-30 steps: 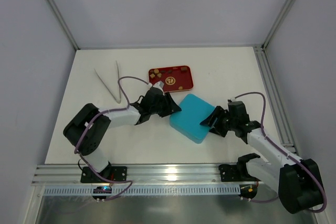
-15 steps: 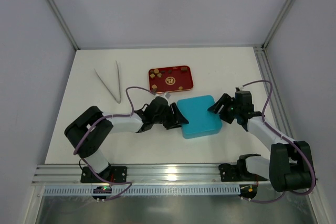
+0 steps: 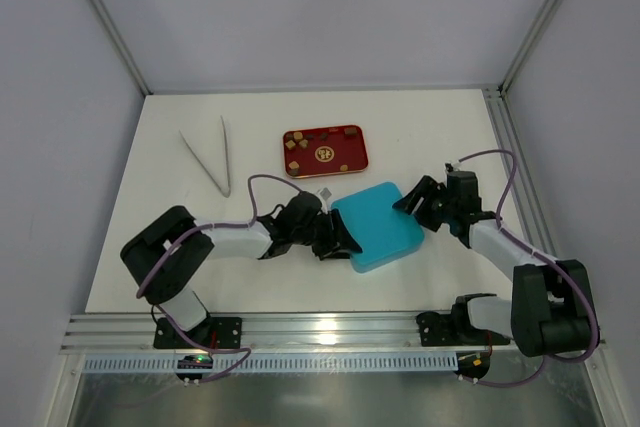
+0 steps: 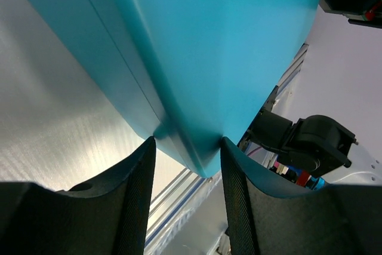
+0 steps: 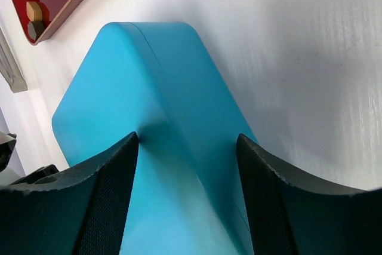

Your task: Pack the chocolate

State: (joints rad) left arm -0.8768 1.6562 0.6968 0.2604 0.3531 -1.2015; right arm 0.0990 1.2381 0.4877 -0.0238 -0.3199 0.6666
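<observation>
Seen from above, the left gripper (image 3: 343,240) clamps the 8 o'clock corner of the turquoise box (image 3: 378,229), and the right gripper (image 3: 408,204) clamps its 2 o'clock corner. The chocolate (image 3: 296,160) lies in the red tray (image 3: 350,152) at 11 o'clock from the box, with pale tongs (image 3: 225,157) toward 10 o'clock. In the left wrist view, half-spread fingers (image 4: 134,201) press against a box corner. In the right wrist view, wider-set fingers (image 5: 110,201) pinch the box, and chocolate (image 5: 34,11) sits at 10 o'clock.

Smooth matt plastic box (image 3: 378,227), glossy red tray (image 3: 347,156), matt white table (image 3: 450,137)
</observation>
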